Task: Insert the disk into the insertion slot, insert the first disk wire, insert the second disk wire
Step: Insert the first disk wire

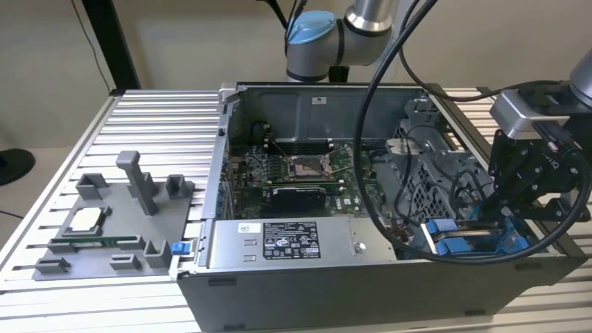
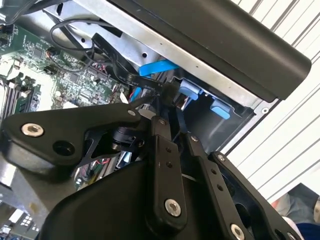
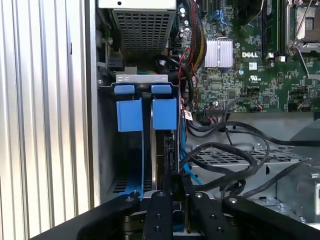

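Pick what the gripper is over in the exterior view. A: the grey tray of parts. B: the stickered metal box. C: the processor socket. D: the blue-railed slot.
D: the gripper hangs over the blue-railed slot, at the exterior view's right.

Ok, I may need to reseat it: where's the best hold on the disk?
Likely the disk by its exposed narrow edge, from the open side of the bay where the gripper is: it stands on edge between blue rails, so its flat faces are walled in.

The arm [image 1: 319,52] bends over, its pincer [image 3: 176,189] pointing downward, fingers [image 3: 159,212] drawn nearly together.
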`<state>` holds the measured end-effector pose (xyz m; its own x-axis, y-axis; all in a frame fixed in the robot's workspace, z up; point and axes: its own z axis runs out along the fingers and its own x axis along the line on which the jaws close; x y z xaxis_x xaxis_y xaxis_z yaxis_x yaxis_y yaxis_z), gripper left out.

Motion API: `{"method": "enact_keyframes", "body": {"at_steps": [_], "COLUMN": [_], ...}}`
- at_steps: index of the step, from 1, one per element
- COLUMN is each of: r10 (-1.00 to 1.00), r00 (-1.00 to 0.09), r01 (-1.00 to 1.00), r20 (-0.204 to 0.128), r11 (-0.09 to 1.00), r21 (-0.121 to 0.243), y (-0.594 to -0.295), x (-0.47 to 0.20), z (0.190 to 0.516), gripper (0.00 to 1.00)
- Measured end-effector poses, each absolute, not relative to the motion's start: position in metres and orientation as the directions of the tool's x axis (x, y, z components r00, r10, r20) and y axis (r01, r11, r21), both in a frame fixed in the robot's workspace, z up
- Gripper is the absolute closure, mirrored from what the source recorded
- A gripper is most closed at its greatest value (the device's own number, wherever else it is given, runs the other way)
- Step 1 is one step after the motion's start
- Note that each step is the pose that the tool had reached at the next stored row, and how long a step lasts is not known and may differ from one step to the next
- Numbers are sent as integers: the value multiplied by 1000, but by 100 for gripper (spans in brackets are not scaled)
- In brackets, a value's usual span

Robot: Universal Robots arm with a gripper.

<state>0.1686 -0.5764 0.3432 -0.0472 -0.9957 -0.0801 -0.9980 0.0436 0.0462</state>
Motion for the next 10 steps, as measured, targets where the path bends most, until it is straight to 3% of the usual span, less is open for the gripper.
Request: {"method": "enact_keyframes", "body": {"at_steps": [10], "r10": [-996], "r00": [-47], "r01": [-998], "r20": [-80], "r11": [43], "r21": [46], "y": [-577], "x": [169], "z": [340], "gripper": [100]}}
